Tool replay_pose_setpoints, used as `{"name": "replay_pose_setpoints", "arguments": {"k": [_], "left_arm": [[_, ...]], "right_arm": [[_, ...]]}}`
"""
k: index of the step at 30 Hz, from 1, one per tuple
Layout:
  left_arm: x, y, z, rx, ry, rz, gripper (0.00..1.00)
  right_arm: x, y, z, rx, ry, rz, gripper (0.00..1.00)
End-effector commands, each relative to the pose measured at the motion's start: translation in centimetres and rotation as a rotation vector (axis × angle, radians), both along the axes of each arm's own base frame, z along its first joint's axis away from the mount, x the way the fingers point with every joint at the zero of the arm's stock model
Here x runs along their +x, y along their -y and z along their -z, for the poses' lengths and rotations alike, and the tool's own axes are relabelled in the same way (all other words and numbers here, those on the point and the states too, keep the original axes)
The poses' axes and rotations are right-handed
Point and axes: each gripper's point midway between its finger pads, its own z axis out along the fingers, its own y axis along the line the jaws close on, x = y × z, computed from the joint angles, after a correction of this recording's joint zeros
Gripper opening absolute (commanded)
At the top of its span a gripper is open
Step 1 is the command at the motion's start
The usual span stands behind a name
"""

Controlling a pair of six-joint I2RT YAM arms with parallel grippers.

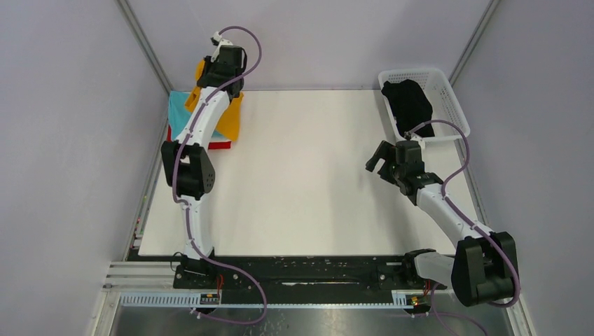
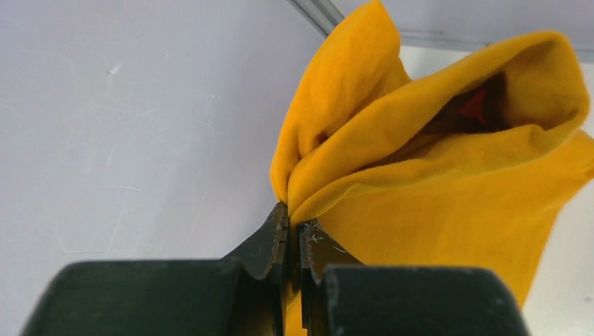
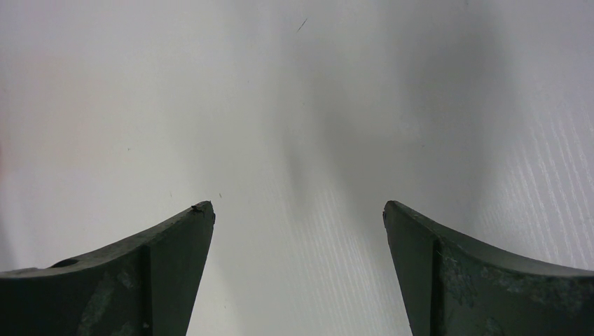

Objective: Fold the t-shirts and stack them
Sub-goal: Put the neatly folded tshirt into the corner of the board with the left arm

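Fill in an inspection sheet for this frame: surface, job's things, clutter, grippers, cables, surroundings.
Surface: white table.
Job's things: mustard-orange t-shirt hangs bunched at the far left corner, over the teal t-shirt and red t-shirt; black t-shirt lies in the white basket at far right; no white tee seen.
Clutter: nothing seen.
Grippers: left gripper shut on the mustard-orange t-shirt; right gripper open above the table, holding nothing.
Cables: purple cables loop along both arms.
Surroundings: grey walls on three sides.
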Motion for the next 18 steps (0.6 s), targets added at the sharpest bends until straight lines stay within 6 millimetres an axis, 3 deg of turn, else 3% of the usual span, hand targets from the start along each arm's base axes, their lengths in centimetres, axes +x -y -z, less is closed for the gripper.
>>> {"name": "replay_pose_setpoints", "arguments": {"k": [1, 4, 14, 15, 16, 18], "left_arm": [[1.5, -2.2, 1.1, -0.041, 0.059, -0.065, 0.0], [2.1, -3.7, 3.0, -0.027, 0.058, -0.103, 0.0], [2.7, -10.0, 6.7, 0.006, 0.035, -0.232, 0.01], [2.6, -10.5, 7.0, 0.008, 0.034, -0.248, 0.1], [2.6, -10.9, 7.3, 0.007, 0.032, -0.26, 0.36], [2.2, -11.3, 8.0, -0.013, 0.019, -0.279, 0.54]], "right_arm": [[1.1, 0.0, -1.2, -0.016, 0.019, -0.007, 1.0], [1.0, 0.2, -0.9, -0.025, 0.006, -0.005, 1.0], [1.2, 0.4, -0.1, -0.049, -0.03, -0.001, 0.99], [1.1, 0.5, -0.2, -0.054, -0.034, 0.0, 0.99], [1.1, 0.6, -0.2, -0.057, -0.036, -0.001, 1.0], [1.1, 0.6, -0.4, -0.061, -0.04, -0.002, 1.0]]}}
